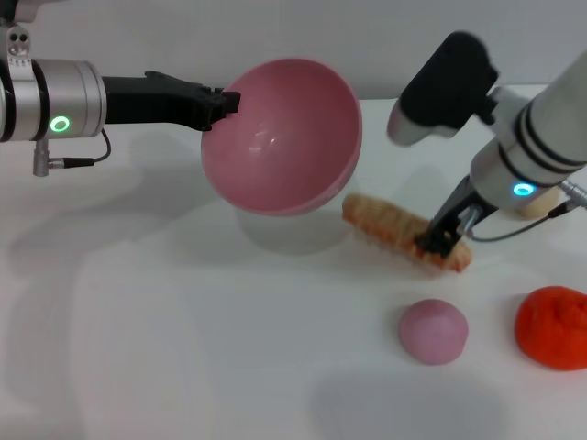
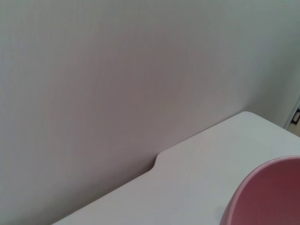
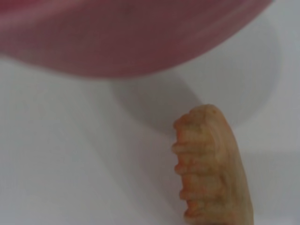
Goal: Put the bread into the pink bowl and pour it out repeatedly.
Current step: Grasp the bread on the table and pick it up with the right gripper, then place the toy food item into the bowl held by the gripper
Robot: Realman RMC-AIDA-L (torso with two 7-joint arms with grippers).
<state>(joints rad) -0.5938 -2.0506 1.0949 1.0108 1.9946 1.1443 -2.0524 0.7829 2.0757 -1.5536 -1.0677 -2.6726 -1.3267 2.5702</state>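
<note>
At centre of the head view, the pink bowl (image 1: 282,137) is held tilted above the table (image 1: 165,348) by the left gripper (image 1: 227,103), fingers clamped on its rim. Lower right, the bread (image 1: 390,227) is gripped by the right gripper (image 1: 438,240); a pinkish ball (image 1: 433,331) and an orange item (image 1: 552,327) are listed below.

Left wrist view: bowl rim (image 2: 269,192) at lower right.

Right wrist view: bread (image 3: 213,164) lower centre, bowl (image 3: 126,35) along the top.

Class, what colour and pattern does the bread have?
The bread is ridged, with orange and cream stripes; the right wrist view shows it best.
</note>
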